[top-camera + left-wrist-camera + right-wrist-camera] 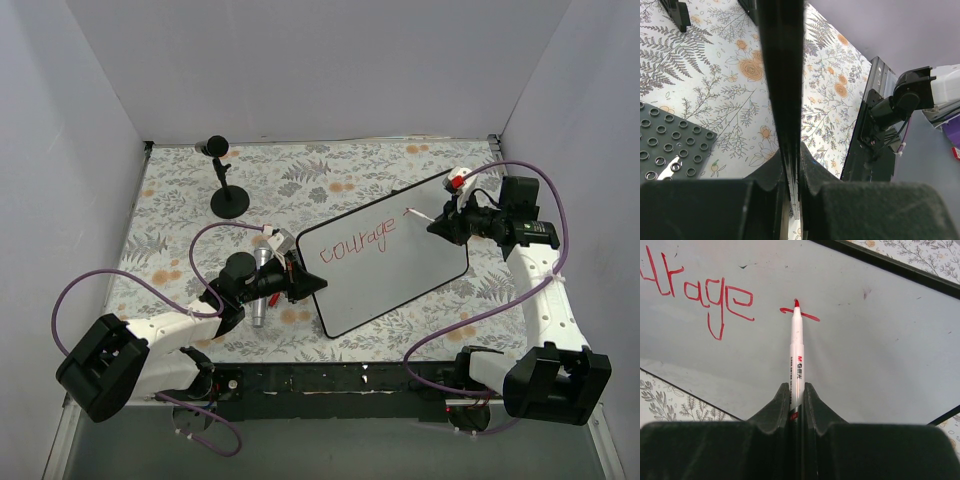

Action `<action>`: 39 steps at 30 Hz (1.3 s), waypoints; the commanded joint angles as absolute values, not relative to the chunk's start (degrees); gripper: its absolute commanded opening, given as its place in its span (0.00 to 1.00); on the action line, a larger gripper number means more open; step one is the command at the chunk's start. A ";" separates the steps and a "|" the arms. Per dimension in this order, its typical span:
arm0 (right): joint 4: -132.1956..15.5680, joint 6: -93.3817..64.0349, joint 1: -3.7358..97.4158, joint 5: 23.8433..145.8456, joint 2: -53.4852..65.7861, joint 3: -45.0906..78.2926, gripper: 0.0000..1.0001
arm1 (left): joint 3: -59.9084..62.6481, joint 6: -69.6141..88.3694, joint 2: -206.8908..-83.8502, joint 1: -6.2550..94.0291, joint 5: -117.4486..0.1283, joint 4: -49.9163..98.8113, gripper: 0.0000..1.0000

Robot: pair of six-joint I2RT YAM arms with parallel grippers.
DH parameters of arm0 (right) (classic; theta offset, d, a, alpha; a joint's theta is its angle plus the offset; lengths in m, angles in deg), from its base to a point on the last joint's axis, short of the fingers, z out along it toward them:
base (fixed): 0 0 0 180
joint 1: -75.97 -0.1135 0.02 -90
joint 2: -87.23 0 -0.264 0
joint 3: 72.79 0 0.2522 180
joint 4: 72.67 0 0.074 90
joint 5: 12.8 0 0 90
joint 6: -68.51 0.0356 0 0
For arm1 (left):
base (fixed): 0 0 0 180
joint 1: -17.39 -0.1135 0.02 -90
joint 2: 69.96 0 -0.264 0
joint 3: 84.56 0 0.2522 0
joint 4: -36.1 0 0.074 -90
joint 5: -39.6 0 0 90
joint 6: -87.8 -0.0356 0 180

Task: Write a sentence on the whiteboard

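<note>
The sentence (358, 240) is standing unfinished in thin red letters, "courage" running up the slant of the whiteboard (400, 285), with a short red cross-stroke just beyond its last letter; this stroke is judged to be the opening of the next word. The board is lying askew across the middle of the flower-patterned desk (180, 200), its long edges running from near left to far right. The marker (797, 355) is leaning low over the glossy surface, its red tip meeting the cross-stroke. The right claw (797, 390) is pinching the white barrel, narrow, the fingers closing on it from both sides. At the opposite, near-left corner the left claw (792, 167) is clamping the board's thin black edge, which the left wrist view is showing end on as a dark bar. For the step in hand, the down-stroke through the bar is probably calling for light, even pressure and the same low lean, so that the tip is dragging rather than digging. The letters ought to be matching "courage" in height and slant. Little white is remaining to the right on this line, so the later words are likely needing a second line beneath. The left claw's firm hold is mattering here, since a glossy board may slide under the tip's pull. A dark perforated plate (670, 150) is lying beside the left claw, and a black stand (228, 195) is rising well apart at the far left.
</note>
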State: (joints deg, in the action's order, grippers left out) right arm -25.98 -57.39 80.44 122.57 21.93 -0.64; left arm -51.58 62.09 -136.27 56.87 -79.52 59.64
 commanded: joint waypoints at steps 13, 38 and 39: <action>-22.08 -62.62 80.45 118.61 26.85 -6.74 0.01 | -50.06 57.74 -136.76 57.11 -80.02 57.41 0.00; -25.16 -59.37 82.21 117.19 26.24 -1.99 0.01 | -49.53 57.48 -136.59 57.11 -80.02 56.27 0.00; -25.25 -59.37 82.21 117.28 26.15 -2.17 0.01 | -49.62 57.48 -136.67 57.11 -80.11 56.27 0.00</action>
